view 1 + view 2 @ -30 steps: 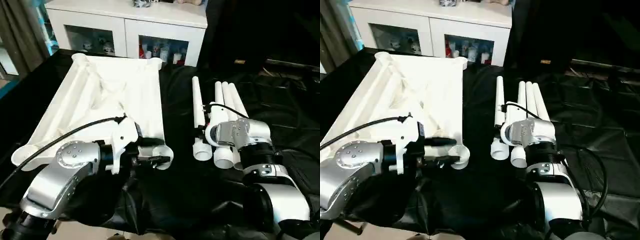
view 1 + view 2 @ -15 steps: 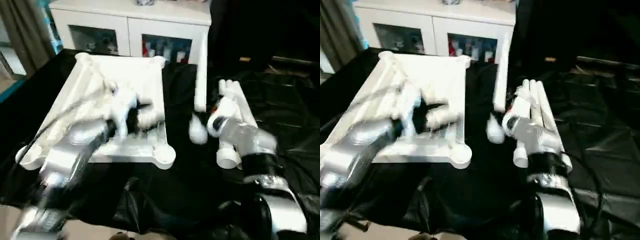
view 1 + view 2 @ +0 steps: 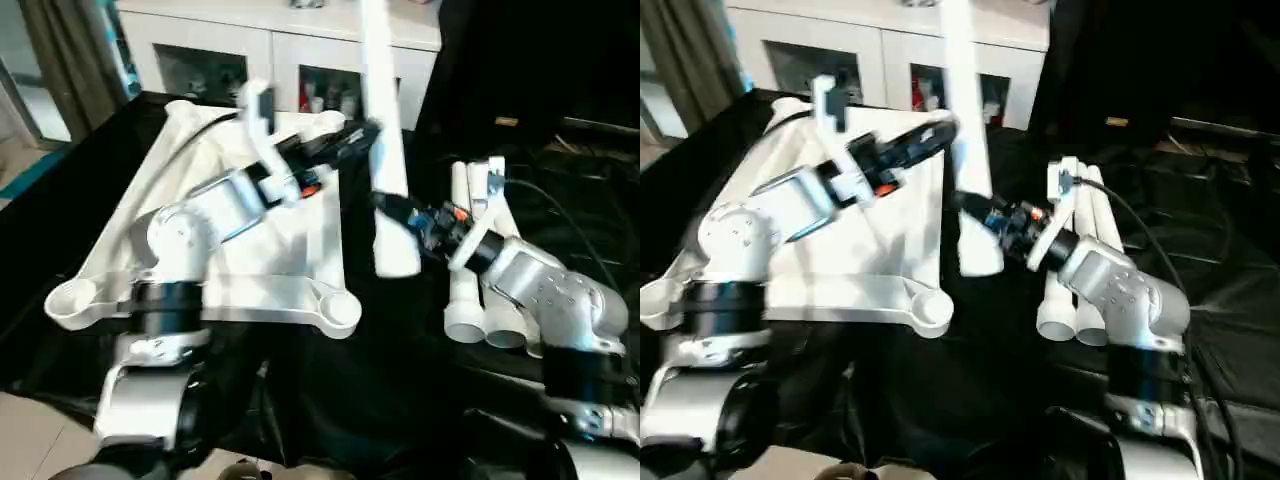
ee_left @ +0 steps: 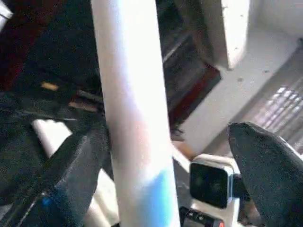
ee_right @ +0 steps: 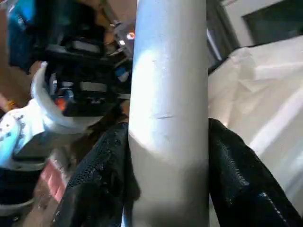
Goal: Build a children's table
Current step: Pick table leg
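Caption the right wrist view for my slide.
Right claw clamps an upright white table leg beside the upturned tabletop.

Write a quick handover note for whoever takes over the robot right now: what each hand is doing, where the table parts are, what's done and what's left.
Right hand: clamped on one leg, held upright above the black cloth.
Left hand: open, fingers around the upper part of that leg, no grip.
Tabletop: lying underside up on the cloth, all corner sockets in view empty.
Other three legs: lying side by side to the right of the tabletop.
Done: one leg picked up.
Left: fit all four legs.
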Controlling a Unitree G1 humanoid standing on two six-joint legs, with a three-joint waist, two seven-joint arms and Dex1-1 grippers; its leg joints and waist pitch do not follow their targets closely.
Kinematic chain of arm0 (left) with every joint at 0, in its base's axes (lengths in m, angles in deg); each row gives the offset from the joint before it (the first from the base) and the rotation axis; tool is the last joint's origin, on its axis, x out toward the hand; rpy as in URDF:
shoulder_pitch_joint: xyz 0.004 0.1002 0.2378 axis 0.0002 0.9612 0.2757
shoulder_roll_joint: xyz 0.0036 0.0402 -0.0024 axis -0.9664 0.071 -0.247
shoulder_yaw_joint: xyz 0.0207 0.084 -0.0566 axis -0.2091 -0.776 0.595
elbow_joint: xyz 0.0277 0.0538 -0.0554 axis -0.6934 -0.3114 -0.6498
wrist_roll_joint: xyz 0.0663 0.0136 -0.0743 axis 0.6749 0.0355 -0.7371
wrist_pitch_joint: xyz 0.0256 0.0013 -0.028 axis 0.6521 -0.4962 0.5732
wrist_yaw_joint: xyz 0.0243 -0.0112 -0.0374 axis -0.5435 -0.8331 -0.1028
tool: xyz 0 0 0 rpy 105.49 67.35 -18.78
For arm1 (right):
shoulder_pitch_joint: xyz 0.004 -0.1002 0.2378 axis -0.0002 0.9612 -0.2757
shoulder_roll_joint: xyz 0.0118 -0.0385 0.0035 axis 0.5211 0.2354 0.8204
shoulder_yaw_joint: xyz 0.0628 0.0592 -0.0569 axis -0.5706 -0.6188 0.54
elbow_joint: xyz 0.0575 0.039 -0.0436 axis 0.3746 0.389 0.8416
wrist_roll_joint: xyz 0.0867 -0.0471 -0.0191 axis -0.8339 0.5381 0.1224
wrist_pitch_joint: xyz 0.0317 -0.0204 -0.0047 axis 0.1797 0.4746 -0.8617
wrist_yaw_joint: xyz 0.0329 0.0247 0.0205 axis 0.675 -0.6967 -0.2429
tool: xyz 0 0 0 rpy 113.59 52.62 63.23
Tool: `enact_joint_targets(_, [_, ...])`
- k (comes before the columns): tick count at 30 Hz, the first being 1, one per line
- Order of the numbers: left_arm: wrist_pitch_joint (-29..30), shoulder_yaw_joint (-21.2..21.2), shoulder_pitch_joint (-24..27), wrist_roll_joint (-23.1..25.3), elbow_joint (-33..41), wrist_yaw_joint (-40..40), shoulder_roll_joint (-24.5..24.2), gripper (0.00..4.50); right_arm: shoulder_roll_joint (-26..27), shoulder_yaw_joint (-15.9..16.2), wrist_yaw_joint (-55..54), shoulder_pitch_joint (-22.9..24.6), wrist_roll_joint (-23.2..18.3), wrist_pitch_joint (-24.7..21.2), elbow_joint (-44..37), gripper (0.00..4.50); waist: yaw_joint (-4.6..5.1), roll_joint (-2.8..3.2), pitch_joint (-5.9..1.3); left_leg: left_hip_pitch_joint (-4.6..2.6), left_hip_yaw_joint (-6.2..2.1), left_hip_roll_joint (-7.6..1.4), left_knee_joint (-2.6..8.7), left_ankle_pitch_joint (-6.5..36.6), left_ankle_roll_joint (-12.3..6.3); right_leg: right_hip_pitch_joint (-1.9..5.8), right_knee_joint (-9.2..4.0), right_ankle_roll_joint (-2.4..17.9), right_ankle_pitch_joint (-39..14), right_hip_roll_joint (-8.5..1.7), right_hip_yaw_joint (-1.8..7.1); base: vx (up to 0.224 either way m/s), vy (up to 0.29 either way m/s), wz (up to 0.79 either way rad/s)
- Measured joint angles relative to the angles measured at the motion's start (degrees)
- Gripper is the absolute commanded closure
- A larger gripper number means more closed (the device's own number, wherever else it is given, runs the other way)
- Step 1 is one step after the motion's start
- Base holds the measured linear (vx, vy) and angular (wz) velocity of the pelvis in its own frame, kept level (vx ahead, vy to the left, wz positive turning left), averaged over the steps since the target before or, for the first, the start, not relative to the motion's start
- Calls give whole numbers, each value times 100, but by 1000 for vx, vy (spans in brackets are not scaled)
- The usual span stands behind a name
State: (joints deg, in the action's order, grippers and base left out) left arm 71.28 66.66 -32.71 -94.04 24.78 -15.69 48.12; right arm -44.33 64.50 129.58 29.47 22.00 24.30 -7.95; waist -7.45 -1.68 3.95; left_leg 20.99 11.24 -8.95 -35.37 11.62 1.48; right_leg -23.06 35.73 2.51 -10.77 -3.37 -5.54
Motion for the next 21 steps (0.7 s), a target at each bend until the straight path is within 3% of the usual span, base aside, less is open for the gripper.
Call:
enact_joint_targets(10, [301, -12, 1, -123, 26, 294, 143, 0, -119, 280, 132, 30, -48, 13, -158, 260, -80, -1, 0, 10, -4, -1, 0, 0, -1, 0, -14, -23, -6, 0, -5, 0, 0, 0])
enact_joint_targets(11, [325, -5, 2, -135, 53, 340, 142, 29, -129, 306, 110, 30, -11, 32, -158, 260, -79, -1, 0, 11, -4, -1, 0, 0, -2, 0, -16, -22, -5, 0, -5, 0, 0, 0])
enact_joint_targets(16, [393, 32, 17, -136, 161, 660, 151, 49, -125, 510, -87, 4, 219, 274, -158, 260, -75, -1, 0, 13, -4, -1, 0, 0, -2, -1, -18, -15, 1, 0, -6, 0, 0, 0])
enact_joint_targets(17, [392, 28, 32, -102, 220, 738, 167, 74, -125, 557, -138, -11, 267, 334, -158, 260, -75, -2, 1, 13, -4, -1, 0, 0, -2, -1, -19, -18, -1, 0, -6, 0, 0, 0])
enact_joint_targets(20, [306, -27, 58, 178, 336, 1067, 208, 79, -104, 780, -384, -114, 575, 551, -158, 260, -64, -3, 1, 15, -4, -2, 1, 0, -1, -1, -27, -41, -7, 0, -7, 0, 0, 0])
enact_joint_targets(21, [273, -33, 62, 247, 356, 1157, 222, 99, -89, 837, -470, -148, 662, 602, -158, 260, -64, -4, 2, 15, -4, -2, 1, 0, -1, 0, -29, -42, -7, 0, -7, 0, 0, 0])
